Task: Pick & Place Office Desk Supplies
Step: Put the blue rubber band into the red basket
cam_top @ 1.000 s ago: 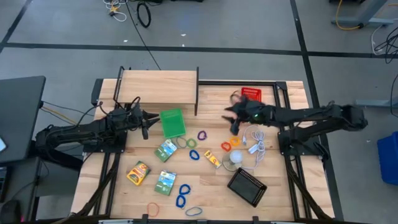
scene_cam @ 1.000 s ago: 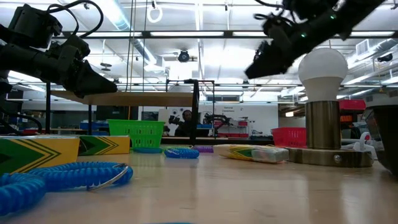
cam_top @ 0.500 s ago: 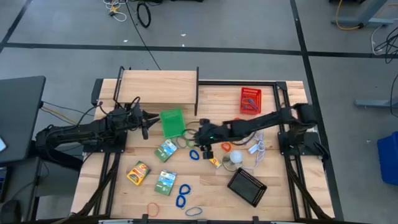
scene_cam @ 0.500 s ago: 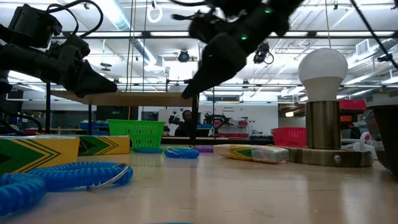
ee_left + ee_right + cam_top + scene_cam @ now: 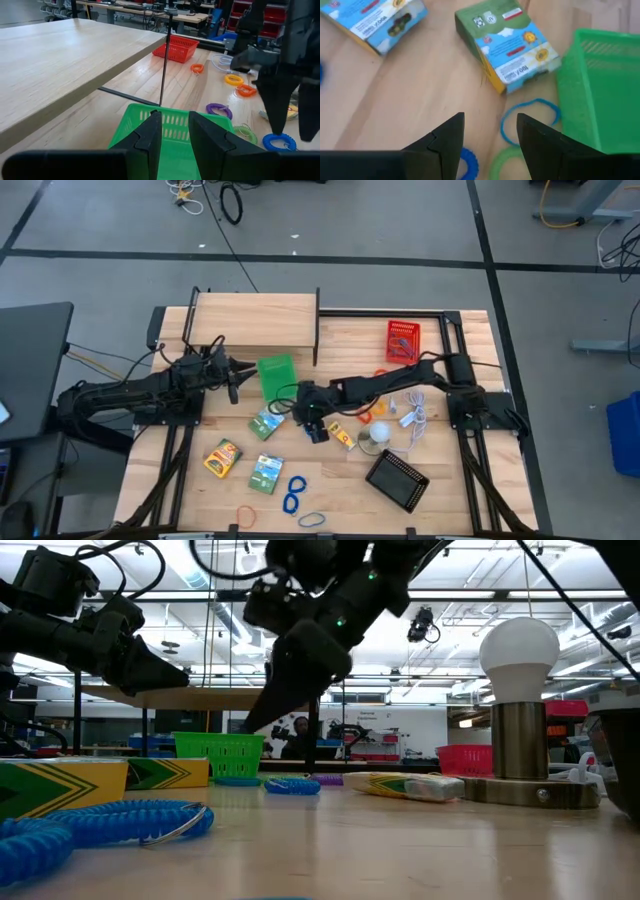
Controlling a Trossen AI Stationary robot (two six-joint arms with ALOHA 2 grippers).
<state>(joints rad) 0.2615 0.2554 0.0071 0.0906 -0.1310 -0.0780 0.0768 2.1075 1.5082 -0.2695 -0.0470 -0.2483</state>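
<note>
Green basket (image 5: 278, 377) sits mid-table with the right gripper (image 5: 311, 416) hovering at its four o'clock, fingers parted and empty. The right wrist view shows the thin blue loop (image 5: 528, 121) and green packet (image 5: 512, 44) beneath it. A second ago that arm was back by the red basket (image 5: 402, 340). Left gripper (image 5: 235, 377) waits at the green basket's nine o'clock, fingers slightly apart.

Wooden table (image 5: 470, 480) is carrying scattered supplies. Green basket (image 5: 277, 377) is sitting near centre; black basket (image 5: 397, 479) at five o'clock; packets (image 5: 246, 450) at seven o'clock.
</note>
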